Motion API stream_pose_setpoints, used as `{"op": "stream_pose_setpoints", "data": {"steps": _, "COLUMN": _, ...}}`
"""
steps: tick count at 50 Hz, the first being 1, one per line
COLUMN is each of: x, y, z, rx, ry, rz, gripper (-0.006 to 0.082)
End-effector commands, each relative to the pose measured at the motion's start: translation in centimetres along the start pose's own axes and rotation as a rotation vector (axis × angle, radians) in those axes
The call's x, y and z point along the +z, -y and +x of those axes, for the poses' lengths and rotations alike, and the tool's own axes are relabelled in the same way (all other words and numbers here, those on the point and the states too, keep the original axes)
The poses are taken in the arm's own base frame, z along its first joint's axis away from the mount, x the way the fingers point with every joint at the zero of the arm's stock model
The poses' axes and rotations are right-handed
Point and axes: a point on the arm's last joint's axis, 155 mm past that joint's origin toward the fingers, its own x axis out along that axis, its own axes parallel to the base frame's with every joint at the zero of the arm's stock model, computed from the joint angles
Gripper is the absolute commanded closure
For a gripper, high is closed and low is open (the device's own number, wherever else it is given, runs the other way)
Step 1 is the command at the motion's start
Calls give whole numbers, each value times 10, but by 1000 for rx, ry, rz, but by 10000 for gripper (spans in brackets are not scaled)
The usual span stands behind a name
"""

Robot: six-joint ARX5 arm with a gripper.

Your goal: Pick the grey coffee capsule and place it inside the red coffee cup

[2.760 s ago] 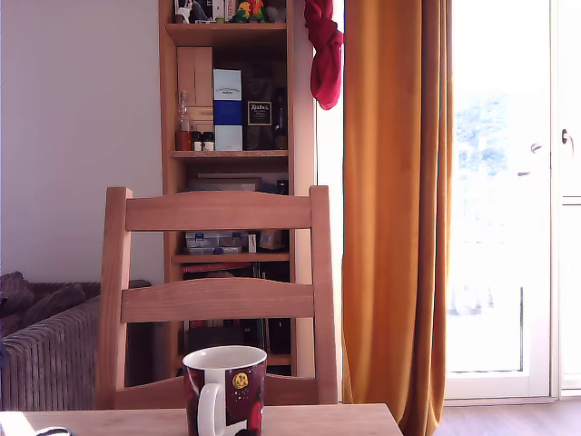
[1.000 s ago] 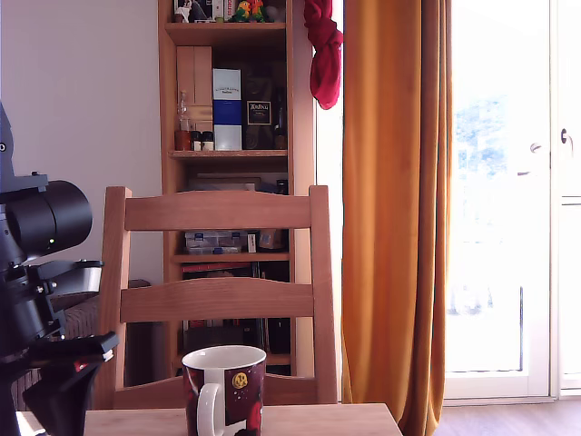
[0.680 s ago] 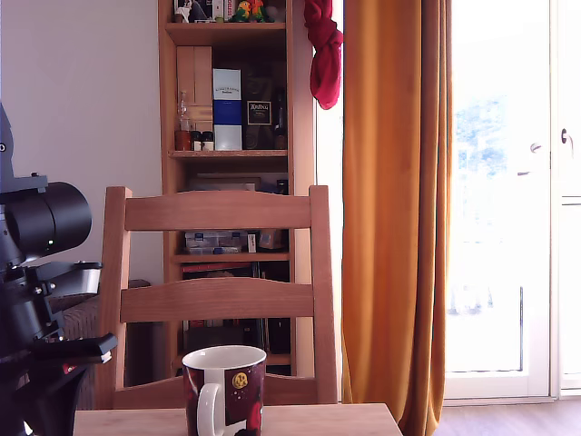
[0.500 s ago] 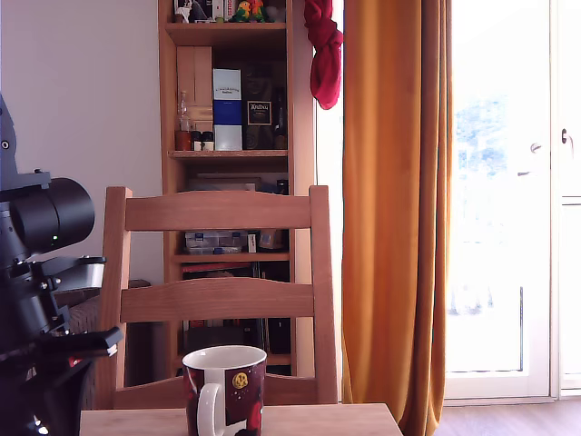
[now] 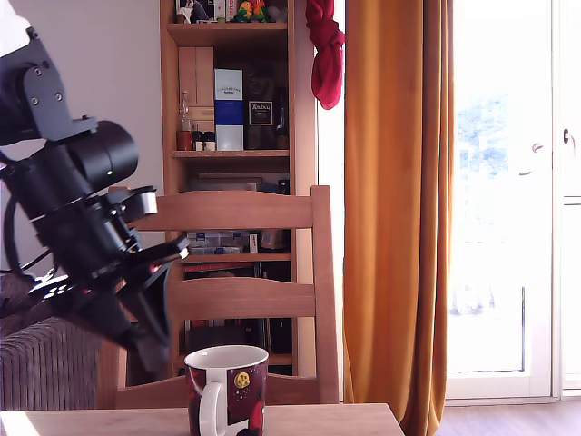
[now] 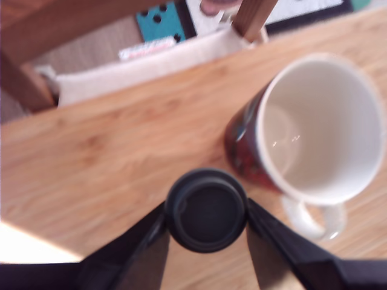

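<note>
In the wrist view the grey coffee capsule (image 6: 205, 204) is a dark round shape pinched between my two black fingers (image 6: 275, 241), above the wooden table (image 6: 103, 157). My gripper (image 6: 205, 215) is shut on it. Close beside the capsule stands the red coffee cup (image 6: 314, 130), upright, white inside and empty, its white handle towards the gripper. In the exterior view my gripper (image 5: 152, 350) is low over the table, tilted down, just to the exterior view's left of the cup (image 5: 227, 391). The capsule is not discernible there.
A wooden chair (image 5: 272, 211) stands right behind the table (image 5: 318, 422), its cushion (image 6: 151, 60) and a leg (image 6: 254, 17) showing in the wrist view. Farther back are a bookshelf (image 5: 227, 109), an orange curtain (image 5: 395, 209) and a sofa (image 5: 45, 368).
The arm has swung right from the exterior view's left edge towards the cup. The cup has not moved.
</note>
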Motion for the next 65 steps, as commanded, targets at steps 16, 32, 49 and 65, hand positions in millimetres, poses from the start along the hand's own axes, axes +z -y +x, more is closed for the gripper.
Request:
{"op": "stream_pose_setpoints", "data": {"steps": 16, "x": 17, "y": 32, "z": -2, "rx": -41, "ry": 28, "rz": 41, "gripper": 590}}
{"op": "stream_pose_setpoints", "data": {"steps": 32, "x": 16, "y": 54, "z": 0, "rx": -63, "ry": 27, "rz": 66, "gripper": 590}}
{"op": "stream_pose_setpoints", "data": {"steps": 49, "x": 7, "y": 65, "z": 3, "rx": -61, "ry": 1, "rz": 77, "gripper": 587}}
{"op": "stream_pose_setpoints", "data": {"steps": 65, "x": -4, "y": 59, "z": 3, "rx": -32, "ry": -41, "rz": 73, "gripper": 293}}
